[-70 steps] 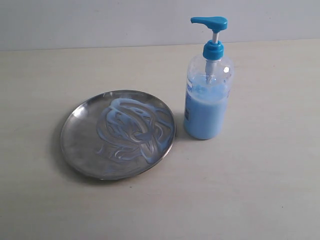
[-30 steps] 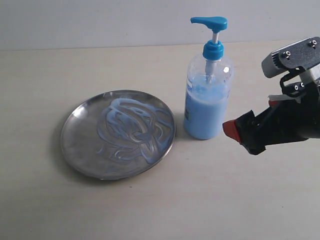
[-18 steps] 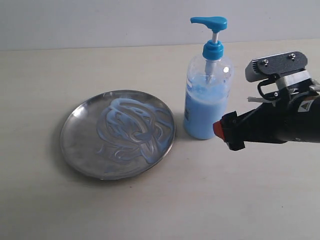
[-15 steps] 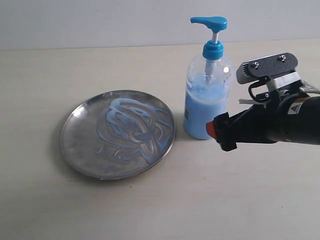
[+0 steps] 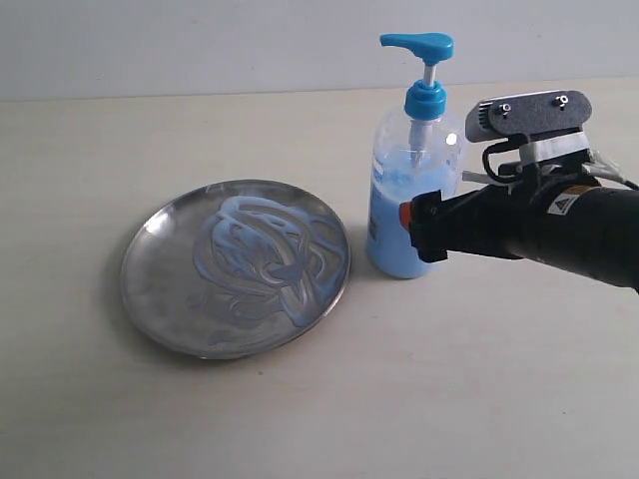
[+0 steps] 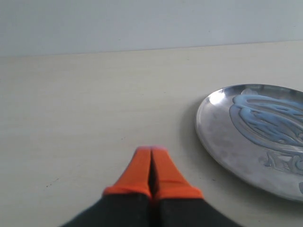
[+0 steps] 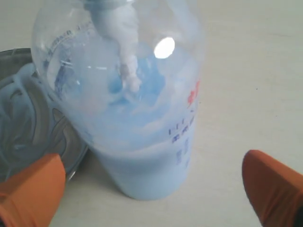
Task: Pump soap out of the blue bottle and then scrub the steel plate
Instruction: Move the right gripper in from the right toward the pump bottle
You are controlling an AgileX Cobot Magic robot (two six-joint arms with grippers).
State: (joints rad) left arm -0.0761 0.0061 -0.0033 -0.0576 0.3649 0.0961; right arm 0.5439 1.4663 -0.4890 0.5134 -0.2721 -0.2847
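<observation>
The blue bottle (image 5: 411, 200) stands upright to the right of the steel plate (image 5: 160, 289), its blue pump head (image 5: 419, 45) up. Pale blue soap (image 5: 255, 249) lies in swirls on the plate, and more fills the bottle's lower half. My right gripper (image 5: 413, 222) is open, reaching in from the right at the bottle's lower body. In the right wrist view the bottle (image 7: 137, 118) sits between the two orange fingertips (image 7: 33, 189) with a gap on each side. My left gripper (image 6: 151, 151) is shut and empty, well above the table beside the plate (image 6: 222, 137).
The pale table (image 5: 300, 409) carries only the plate and the bottle. A light wall (image 5: 200, 40) runs along the back edge. The plate's rim (image 7: 14, 56) lies close behind the bottle in the right wrist view.
My right arm has come in from the right and moved left, until its open jaws straddle the bottle's lower body. Bottle and plate have not moved.
</observation>
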